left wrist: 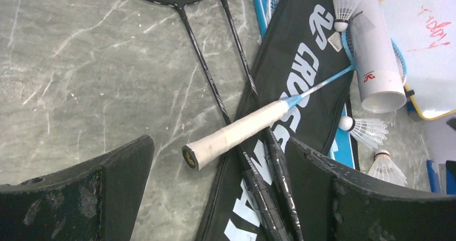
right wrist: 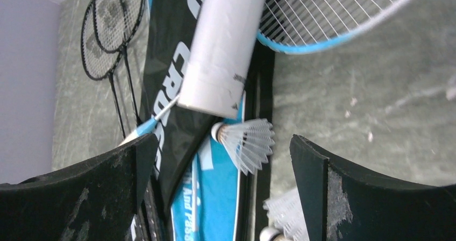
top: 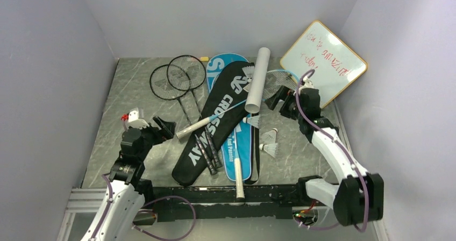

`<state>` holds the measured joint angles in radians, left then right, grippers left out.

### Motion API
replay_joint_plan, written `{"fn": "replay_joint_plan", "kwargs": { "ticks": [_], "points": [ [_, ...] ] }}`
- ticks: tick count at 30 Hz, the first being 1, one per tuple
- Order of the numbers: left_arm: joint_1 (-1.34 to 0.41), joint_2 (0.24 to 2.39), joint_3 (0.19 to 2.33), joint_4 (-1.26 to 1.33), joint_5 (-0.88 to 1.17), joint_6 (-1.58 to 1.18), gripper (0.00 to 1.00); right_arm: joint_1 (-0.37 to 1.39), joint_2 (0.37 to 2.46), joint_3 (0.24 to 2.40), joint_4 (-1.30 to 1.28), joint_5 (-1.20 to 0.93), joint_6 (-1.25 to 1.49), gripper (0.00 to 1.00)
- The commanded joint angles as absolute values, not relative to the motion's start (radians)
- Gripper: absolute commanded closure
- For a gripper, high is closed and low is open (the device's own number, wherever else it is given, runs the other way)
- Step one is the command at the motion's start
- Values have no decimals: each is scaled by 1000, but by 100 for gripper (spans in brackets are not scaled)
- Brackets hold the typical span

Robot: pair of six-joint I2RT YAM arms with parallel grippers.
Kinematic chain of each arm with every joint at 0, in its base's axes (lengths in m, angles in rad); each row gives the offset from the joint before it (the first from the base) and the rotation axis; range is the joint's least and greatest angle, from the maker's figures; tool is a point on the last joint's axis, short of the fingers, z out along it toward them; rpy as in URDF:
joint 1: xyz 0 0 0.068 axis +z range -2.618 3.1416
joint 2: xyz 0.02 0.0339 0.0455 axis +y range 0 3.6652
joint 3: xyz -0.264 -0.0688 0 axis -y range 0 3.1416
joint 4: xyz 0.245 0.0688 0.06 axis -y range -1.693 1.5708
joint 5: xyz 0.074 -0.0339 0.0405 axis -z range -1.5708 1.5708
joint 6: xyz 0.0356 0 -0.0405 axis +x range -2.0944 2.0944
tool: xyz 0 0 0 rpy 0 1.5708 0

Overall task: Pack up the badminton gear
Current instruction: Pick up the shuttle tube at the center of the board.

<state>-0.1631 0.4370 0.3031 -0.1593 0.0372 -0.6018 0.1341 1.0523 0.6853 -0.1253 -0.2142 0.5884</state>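
Nothing looks packed yet; the job is at its very start. Seen from above, the black cover (top: 212,136) lies flat at the table's (top: 134,90) centre, on top of the blue cover (top: 223,62), whose edge shows at 12 and 5 o'clock. I cannot tell whether either is unzipped.

The two black rackets (top: 169,82) lie outside the covers. Their heads rest on the table at 10 o'clock and their handles cross onto the black cover. The blue racket (left wrist: 253,123) lies slantwise over that cover, head toward 1 o'clock, grip toward 8. The tube (top: 257,79) rests across it at 12 to 1 o'clock, its near end toward the arms. Whether anything is inside I cannot tell.

Shuttlecocks (top: 270,149) are loose: three at 4 o'clock beside the covers, and a fourth (top: 248,71) up by the tube.

The left gripper (left wrist: 219,142) hovers spread wide and empty, at 8 o'clock, just short of the blue racket's grip. The right gripper (right wrist: 225,137) is also spread and empty, at 2 o'clock, just right of the tube, by the blue racket's head.

By my reckoning everything is left: shuttlecocks into the tube, rackets into the covers, covers closed.
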Motion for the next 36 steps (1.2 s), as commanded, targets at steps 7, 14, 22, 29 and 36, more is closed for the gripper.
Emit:
{"fn": "replay_joint_plan", "kwargs": {
  "ticks": [7,14,22,29,36],
  "points": [
    [-172,452,270,103,270,-470,3,274,1387,942,35,-66,615,1],
    [-175,460,276,35,119,-542,3,331,1599,1088,-20,42,630,4],
    [-175,470,258,44,127,-600,3,352,1703,1137,-81,175,647,9],
    [-175,484,259,65,142,-595,3,358,1760,1162,-95,169,645,13],
    [-175,541,284,70,174,-610,3,359,1730,1155,-90,162,661,36]
  ]
}}
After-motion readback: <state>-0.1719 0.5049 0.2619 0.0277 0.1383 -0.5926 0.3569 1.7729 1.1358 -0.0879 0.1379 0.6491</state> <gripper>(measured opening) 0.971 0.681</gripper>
